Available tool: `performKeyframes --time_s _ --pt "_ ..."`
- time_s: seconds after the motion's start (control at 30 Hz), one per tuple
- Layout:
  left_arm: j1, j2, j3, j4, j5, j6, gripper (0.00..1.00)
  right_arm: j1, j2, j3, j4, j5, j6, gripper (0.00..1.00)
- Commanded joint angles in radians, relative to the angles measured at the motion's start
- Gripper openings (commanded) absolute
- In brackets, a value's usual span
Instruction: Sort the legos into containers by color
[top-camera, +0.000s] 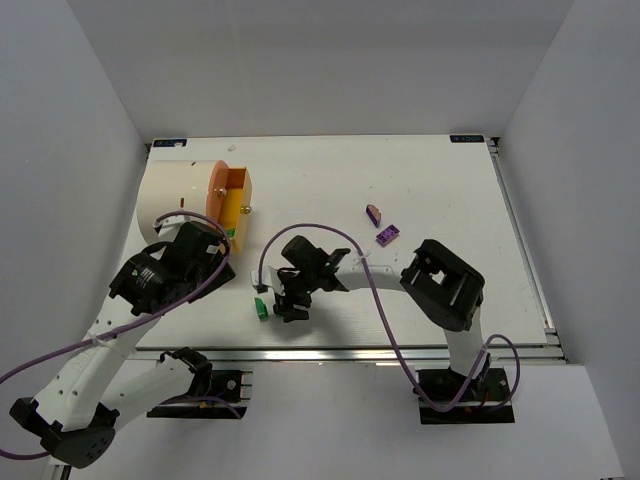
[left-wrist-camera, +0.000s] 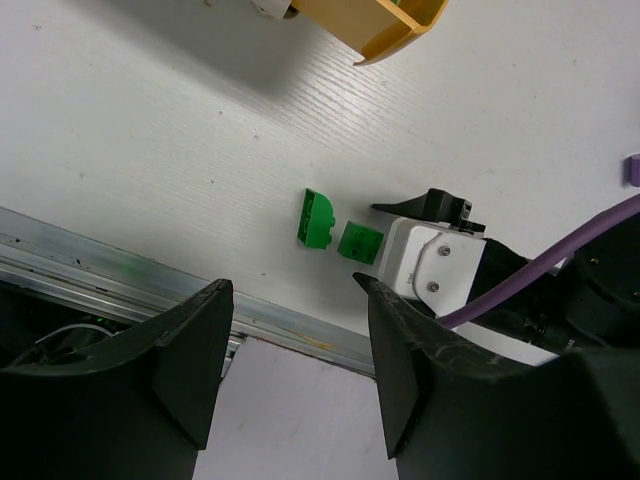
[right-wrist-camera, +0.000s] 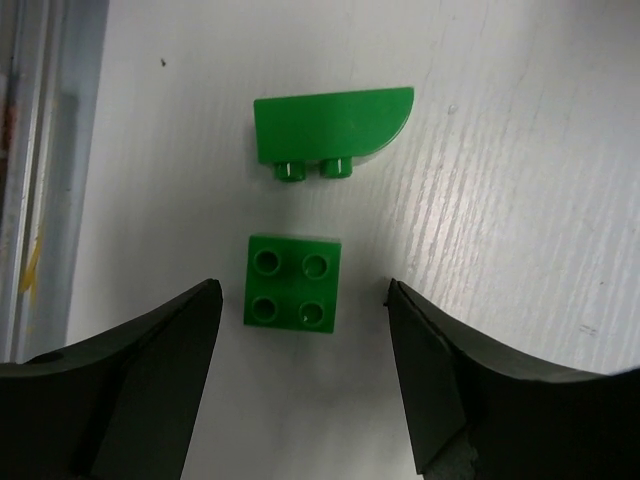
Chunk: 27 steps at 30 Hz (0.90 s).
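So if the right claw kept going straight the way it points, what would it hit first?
Probably the square green brick on the table: the right gripper is open and centred over it.

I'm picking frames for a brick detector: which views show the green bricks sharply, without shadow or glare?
Right wrist: square green four-stud brick and curved green brick crisp, evenly lit, no glare; only the black fingers are soft. Left wrist: both sharp but smaller. Top external: tiny, only one green piece clearly visible.
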Motion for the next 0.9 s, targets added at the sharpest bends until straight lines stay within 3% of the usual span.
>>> performKeyframes --time_s 0.0,0.1,0.3,0.47,0.5,0.73,0.87 --pt "0.005 -0.007 0.028 -0.072 -0.035 -0.031 0.66 0.019 0.022 0.033 0.052 0.052 0.027 0.73" --pt "0.005 -0.01 0.02 -0.072 -0.032 -0.036 0.66 0.025 0.025 0.024 0.075 0.065 0.031 0.64" --pt "0.005 -0.031 0.013 -0.071 -0.036 -0.048 0.67 0.011 -0.01 0.016 0.048 0.068 0.004 0.24" --pt "0.005 -0.043 -0.01 -0.059 -0.038 -0.068 0.67 -0.038 -0.133 -0.073 0.069 0.068 0.0 0.07" --pt "0.005 -0.043 -0.017 -0.051 -0.033 -0.07 0.67 -0.077 -0.166 -0.07 0.059 0.06 0.017 0.0" --pt "0.005 -0.076 -0.112 0.026 0.011 -0.074 0.67 -0.205 -0.197 0.106 0.065 -0.009 0.189 0.0" --pt "0.005 -0.076 -0.139 0.056 0.025 -0.074 0.67 -0.21 -0.118 0.333 0.092 -0.033 0.247 0.0"
